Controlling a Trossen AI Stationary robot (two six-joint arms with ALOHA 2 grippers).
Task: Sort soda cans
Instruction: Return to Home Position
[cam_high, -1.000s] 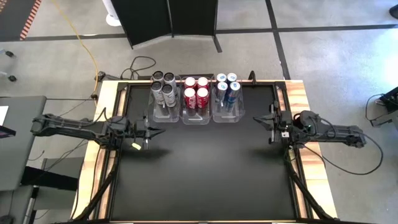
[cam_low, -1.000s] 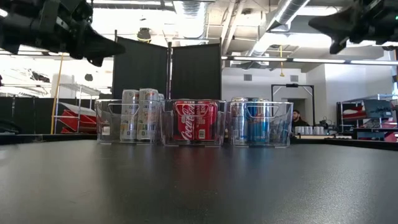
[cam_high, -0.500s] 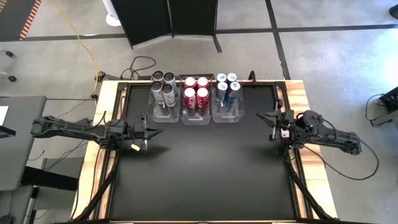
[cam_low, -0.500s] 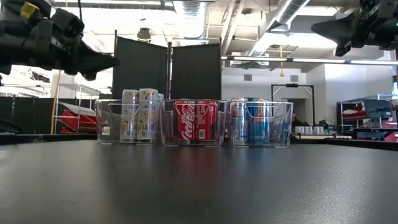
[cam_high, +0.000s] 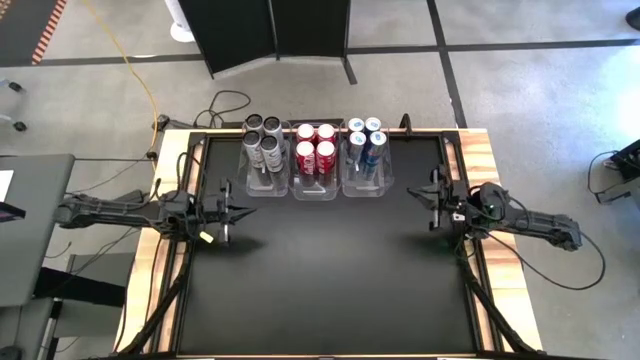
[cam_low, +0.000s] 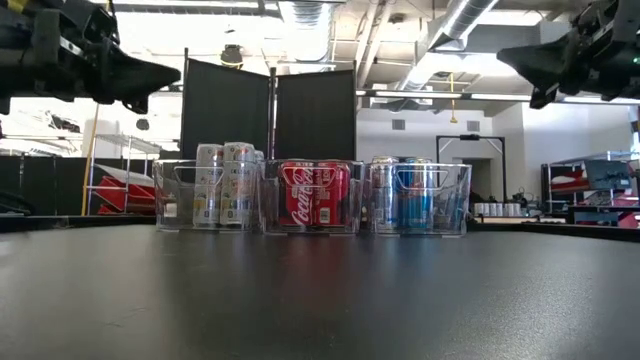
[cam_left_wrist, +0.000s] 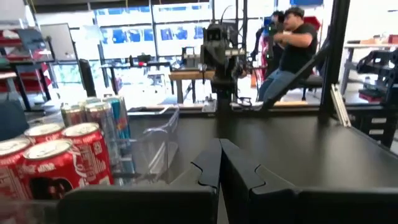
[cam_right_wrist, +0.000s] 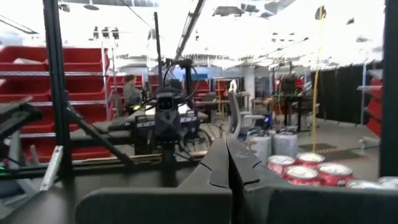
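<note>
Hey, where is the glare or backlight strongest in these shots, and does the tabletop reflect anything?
Low view: bright ceiling lights behind turn the left gripper and right gripper into dark silhouettes; the black table faintly mirrors the red cans. Right wrist view: the ceiling is washed out white. High view: even light, no glare.

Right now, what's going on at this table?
Nothing is being handled. Three clear bins at the far edge of the table hold sorted grey cans on the left, red cans in the middle and blue cans on the right. The left gripper and right gripper hover shut and empty at their own sides.
</note>
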